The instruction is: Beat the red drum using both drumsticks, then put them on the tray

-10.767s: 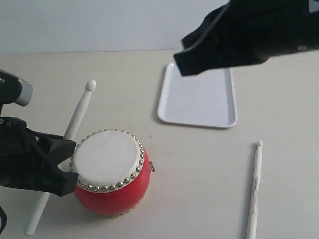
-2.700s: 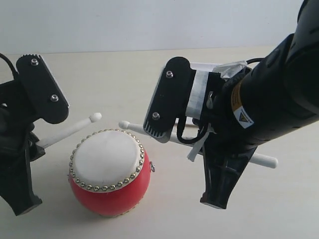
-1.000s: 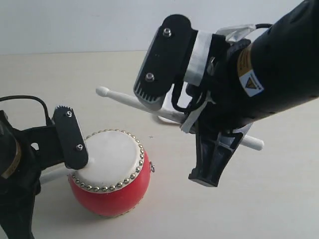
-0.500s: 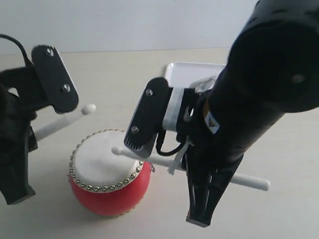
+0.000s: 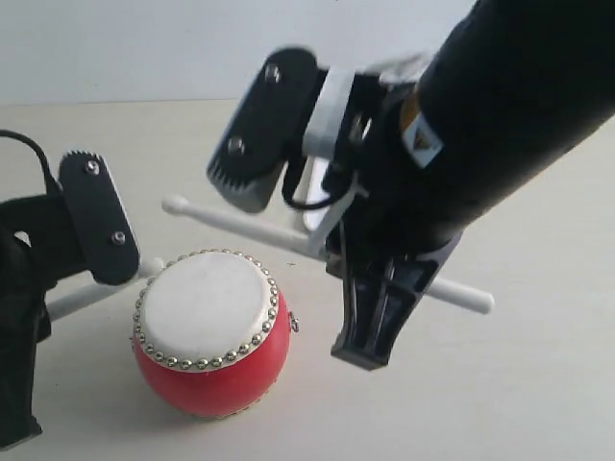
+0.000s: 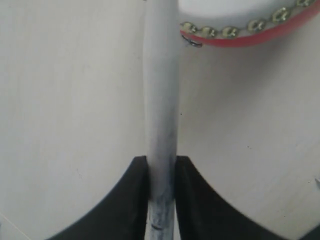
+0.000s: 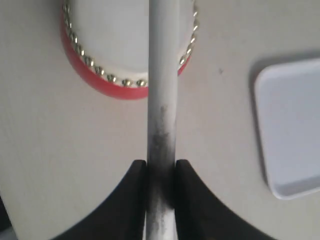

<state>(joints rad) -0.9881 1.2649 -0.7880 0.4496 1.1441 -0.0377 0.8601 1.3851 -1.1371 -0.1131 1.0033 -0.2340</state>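
Exterior view: the tabletop point(image 5: 538, 384) carries the drum and the tray. The right gripper point(image 7: 161, 169) has its jaws clamped on the right drumstick point(image 5: 240, 223). The left gripper point(image 6: 161, 165), at near left, has its jaws clamped on the left drumstick point(image 5: 75, 300). The tray point(image 7: 295, 130) sits far right, mostly hidden behind the right arm. The red drum point(image 5: 211, 331) is near left-centre. Since half a second ago, the right drumstick has lifted off the skin. The left drumstick has dropped, its tip now just beside the drum's left rim; contact unclear.
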